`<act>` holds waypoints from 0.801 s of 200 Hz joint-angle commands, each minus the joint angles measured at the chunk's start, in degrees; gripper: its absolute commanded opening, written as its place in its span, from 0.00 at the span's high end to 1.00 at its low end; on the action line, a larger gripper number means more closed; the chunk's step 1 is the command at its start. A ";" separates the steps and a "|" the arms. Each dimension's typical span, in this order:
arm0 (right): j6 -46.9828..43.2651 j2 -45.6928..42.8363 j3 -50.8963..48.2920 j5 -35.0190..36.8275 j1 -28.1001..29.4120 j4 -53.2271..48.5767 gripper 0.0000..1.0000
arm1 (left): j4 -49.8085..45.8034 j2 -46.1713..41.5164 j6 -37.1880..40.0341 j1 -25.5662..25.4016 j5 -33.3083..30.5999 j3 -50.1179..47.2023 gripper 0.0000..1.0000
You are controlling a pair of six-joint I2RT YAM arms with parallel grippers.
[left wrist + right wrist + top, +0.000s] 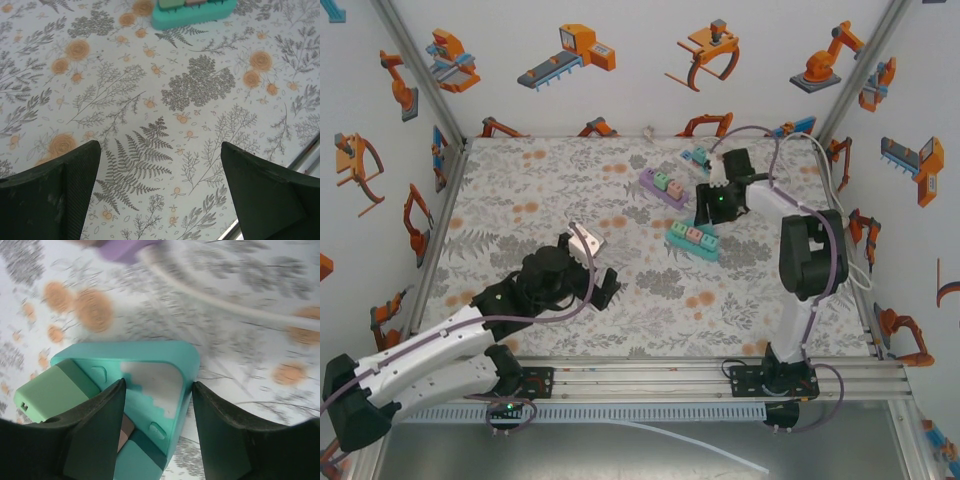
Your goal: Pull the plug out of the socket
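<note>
closely, right end effector (158,386) straddles teal socket (145,352).

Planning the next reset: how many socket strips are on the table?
2. A purple strip lies toward the back, right of centre; a teal strip lies nearer, partly under the right arm, which may hide more.

Bright even light, right-wrist blur
</note>
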 commanded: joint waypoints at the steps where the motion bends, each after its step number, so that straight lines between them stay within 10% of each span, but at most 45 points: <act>1: -3.64 -0.55 -2.15 -1.87 4.47 -6.25 0.48 | -1.53 -1.60 -3.54 -0.12 -6.34 -1.08 0.03; 160: 6.92 -13.78 -18.78 -2.06 29.09 3.06 0.48 | -2.01 -3.58 -7.39 0.51 -8.24 -4.41 0.03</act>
